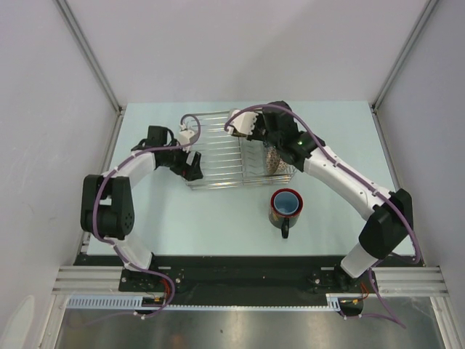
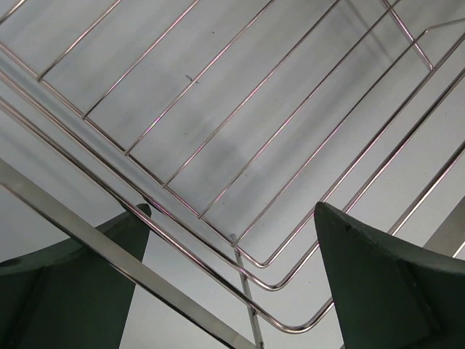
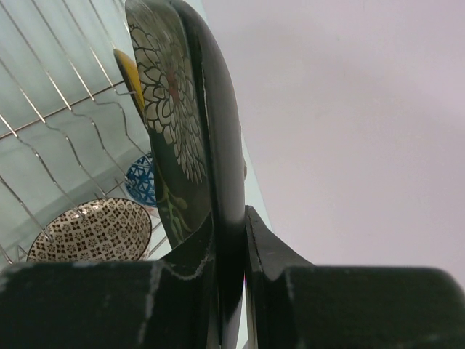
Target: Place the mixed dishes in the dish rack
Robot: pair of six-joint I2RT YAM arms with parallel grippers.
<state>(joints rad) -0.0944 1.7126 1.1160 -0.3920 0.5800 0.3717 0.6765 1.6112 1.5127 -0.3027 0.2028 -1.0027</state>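
Right claw pinches the square black floral plate by its rim, plate upright above it. Probably stiff, slick, chippable ceramic, best held there. Left claw gapes wide over dish rack wires.

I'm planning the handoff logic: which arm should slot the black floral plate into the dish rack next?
Right. Its jaws are clamped on the black floral plate, held on edge over the dish rack. The left arm sits at the rack's left rim, jaws open, holding no dish.

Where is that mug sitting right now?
Top view: the mug stands on the table, outside the dish rack, just in front of its right end.
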